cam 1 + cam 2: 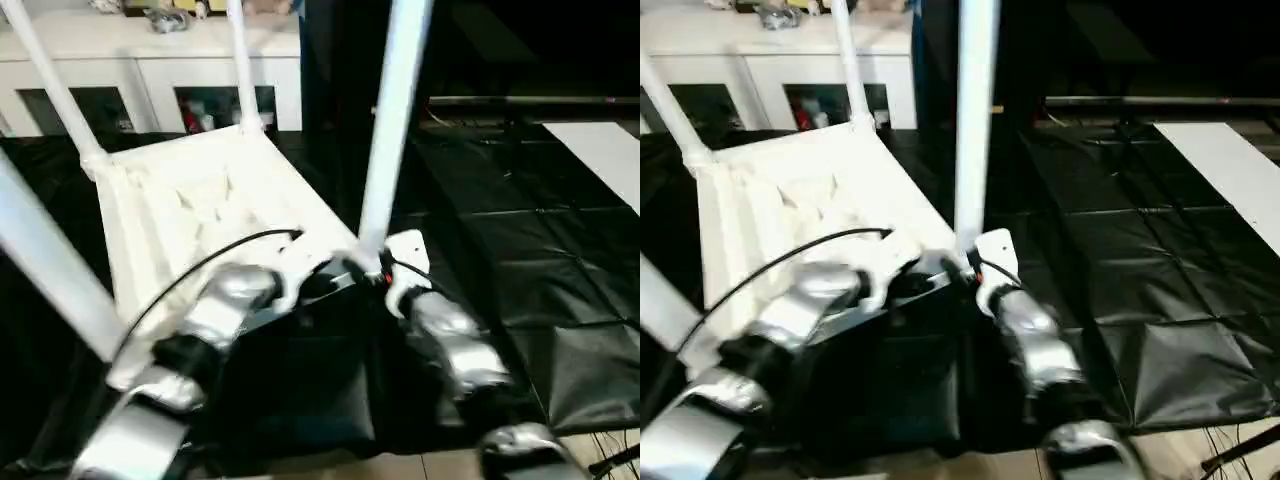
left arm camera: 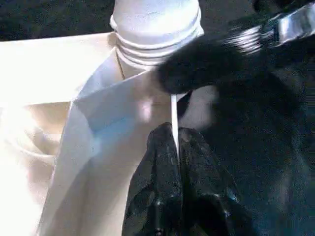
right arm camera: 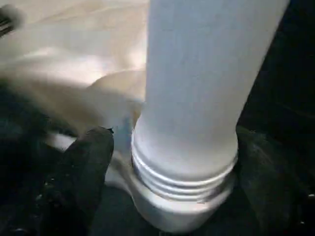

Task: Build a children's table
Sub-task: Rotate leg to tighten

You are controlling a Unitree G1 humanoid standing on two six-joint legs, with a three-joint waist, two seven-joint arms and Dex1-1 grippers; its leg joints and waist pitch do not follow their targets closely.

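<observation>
Left eye view: children's table (image 1: 190,215) upside down on the black-sheeted table (image 1: 520,240), ribbed underside up, four white legs standing from the corner sockets, white cabinet (image 1: 150,70) behind. Near-corner leg (image 1: 392,130) rising between the two silver forearms. Left wrist view: left gripper (image 2: 175,147) jaws pressed together on the thin white edge of the tabletop just beside that corner socket, thread rings of the leg (image 2: 155,29) showing above the socket. Right wrist view: right gripper (image 3: 167,162) jaws spread either side of the leg's base (image 3: 197,98), one finger (image 3: 83,167) near but seemingly not clamped; a few thread rings exposed above the socket (image 3: 172,206). Judged step: screwing this last leg home. To do well: keep the left pinch firm so the top cannot spin or slide on the slick sheet; close the right jaws squarely low on the tube, near the threads, where it is thickest; turn in short strokes, release, re-grip; hold the leg upright to avoid cross-threading. Risk: smooth tapered tube slipping in the jaws, top lifting at the pinched edge. Done when no rings show above the socket.
</observation>
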